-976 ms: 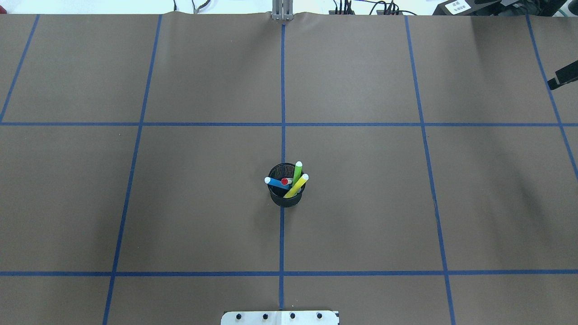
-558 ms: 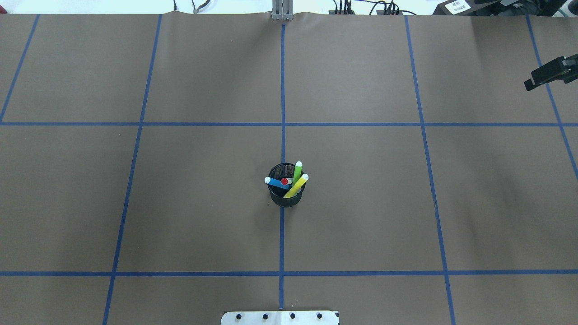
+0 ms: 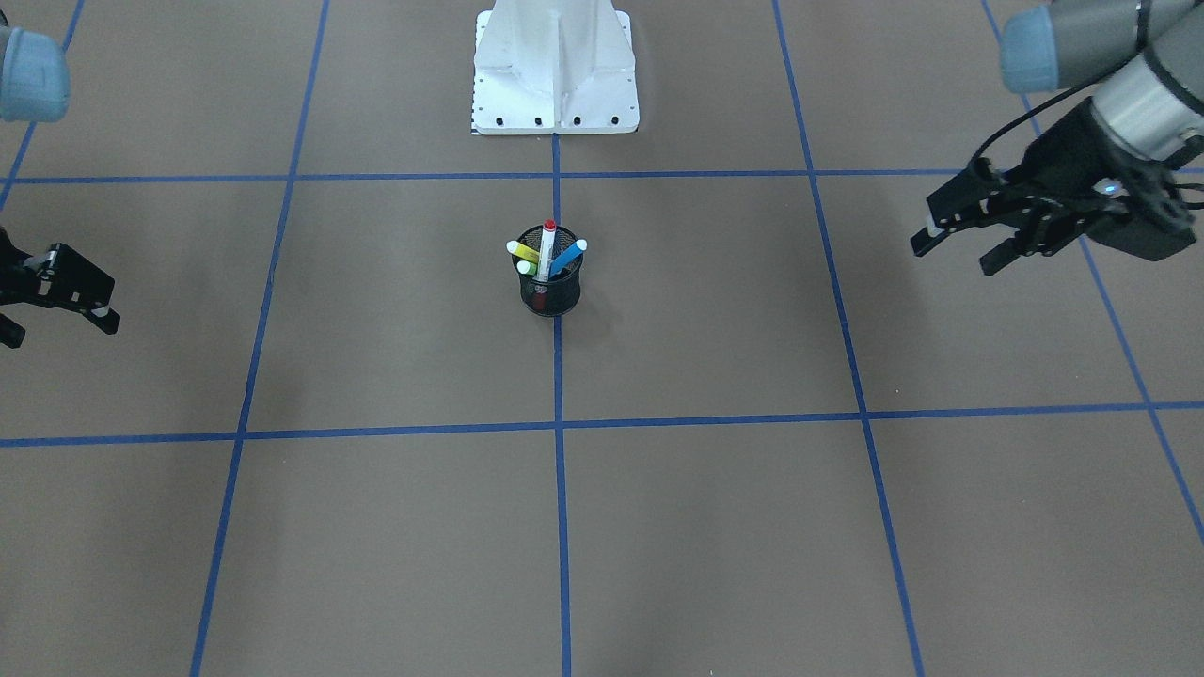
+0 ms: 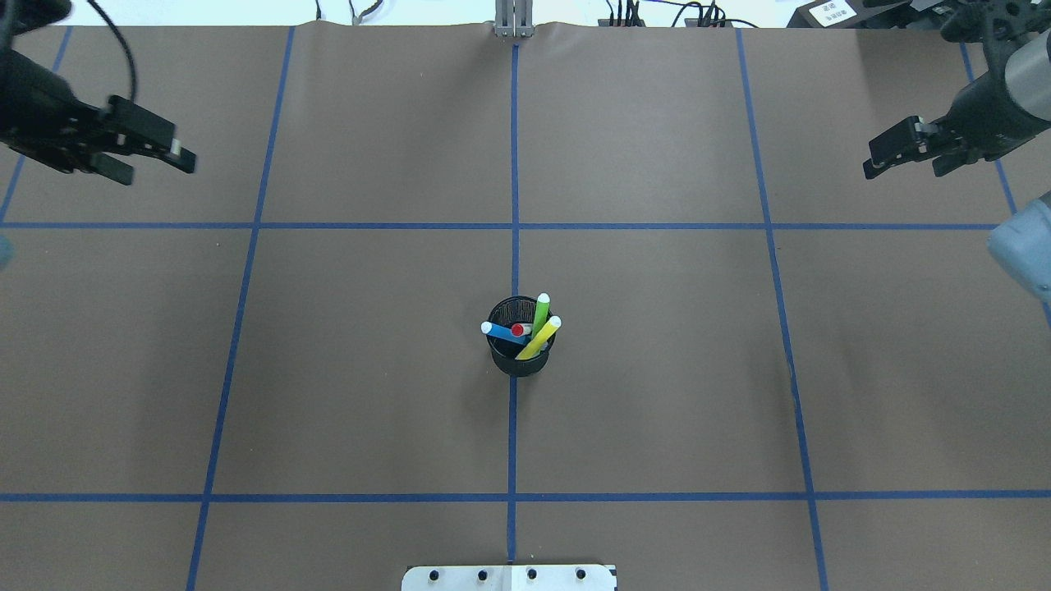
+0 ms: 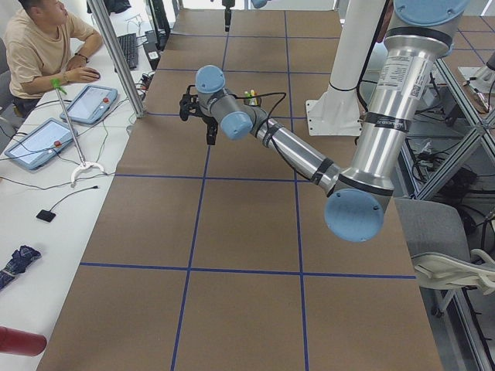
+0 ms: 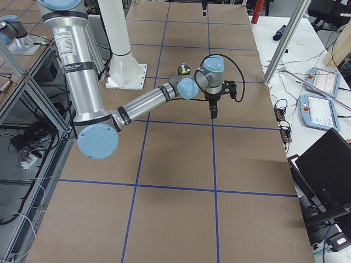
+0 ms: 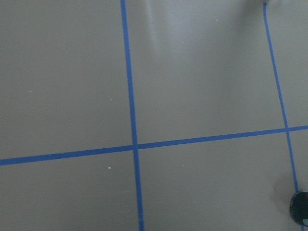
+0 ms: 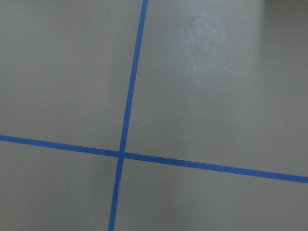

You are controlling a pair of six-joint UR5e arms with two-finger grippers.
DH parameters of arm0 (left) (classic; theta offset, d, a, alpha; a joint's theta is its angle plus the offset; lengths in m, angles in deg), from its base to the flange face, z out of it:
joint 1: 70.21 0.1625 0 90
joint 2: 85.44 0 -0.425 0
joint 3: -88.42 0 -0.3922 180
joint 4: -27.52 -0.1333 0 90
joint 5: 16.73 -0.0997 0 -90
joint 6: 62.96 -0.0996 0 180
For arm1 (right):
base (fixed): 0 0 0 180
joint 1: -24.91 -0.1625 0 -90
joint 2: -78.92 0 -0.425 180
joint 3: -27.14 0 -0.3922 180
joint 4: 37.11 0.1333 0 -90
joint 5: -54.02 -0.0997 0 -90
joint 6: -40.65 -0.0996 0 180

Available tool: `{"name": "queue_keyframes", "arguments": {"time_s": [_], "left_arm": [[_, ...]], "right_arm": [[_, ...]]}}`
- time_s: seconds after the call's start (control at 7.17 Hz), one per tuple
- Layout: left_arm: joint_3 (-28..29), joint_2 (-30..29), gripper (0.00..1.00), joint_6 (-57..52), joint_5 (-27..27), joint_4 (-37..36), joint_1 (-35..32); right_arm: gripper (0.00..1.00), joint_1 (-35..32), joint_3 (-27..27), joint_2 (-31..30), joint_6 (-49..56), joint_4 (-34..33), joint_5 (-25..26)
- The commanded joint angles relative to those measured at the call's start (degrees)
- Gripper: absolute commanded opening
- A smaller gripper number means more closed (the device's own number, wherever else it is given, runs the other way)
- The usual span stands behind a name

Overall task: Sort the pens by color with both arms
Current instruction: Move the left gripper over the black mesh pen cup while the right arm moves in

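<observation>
Pens (image 4: 517, 330) all sit in the black mesh cup (image 4: 519, 363) at the middle of the desk (image 4: 673, 386): blue pen (image 4: 501, 330) leaning to the robot's left, green pen (image 4: 540, 312) and yellow pen (image 4: 538, 338) to its right, white pen with the red cap (image 3: 547, 246) nearly upright. Left arm (image 4: 49, 123) hangs over the far left of the desk, well apart from the cup, jaws spread and empty; right arm (image 4: 981, 119) mirrors it on the far right, jaws spread, nothing held.
</observation>
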Motion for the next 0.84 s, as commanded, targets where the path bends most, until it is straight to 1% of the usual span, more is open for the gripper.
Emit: {"name": "queue_keyframes", "arguments": {"time_s": [0.0, 0.14, 0.28, 0.42, 0.56, 0.7], "left_arm": [[1.00, -5.68, 1.00, 9.28, -8.59, -0.36, 12.72], [2.32, -8.93, 0.99, 12.00, -10.88, -1.75, 16.08], [3.20, -13.57, 0.90, 13.86, -12.82, -6.73, 18.98], [4.08, -18.66, 0.90, 13.88, -15.80, -13.65, 21.62], [5.39, -20.11, 0.89, 13.88, -19.22, -13.98, 25.04], [8.28, -23.17, 0.83, 13.97, -19.52, -13.90, 26.12]], "right_arm": [[1.00, 1.14, 0.04, 0.30, -1.22, -0.07, 0.94], [1.00, 1.14, 0.04, 0.22, -1.22, -0.07, 0.94], [1.00, 1.23, -0.05, 0.13, -1.22, 0.02, 1.73], [1.00, 1.32, -0.05, 0.13, -1.22, -0.07, 1.82], [1.00, 1.49, 0.04, 0.04, -1.22, 0.02, 2.00], [1.00, 1.67, 0.04, -0.05, -1.22, 0.02, 2.00]]}}
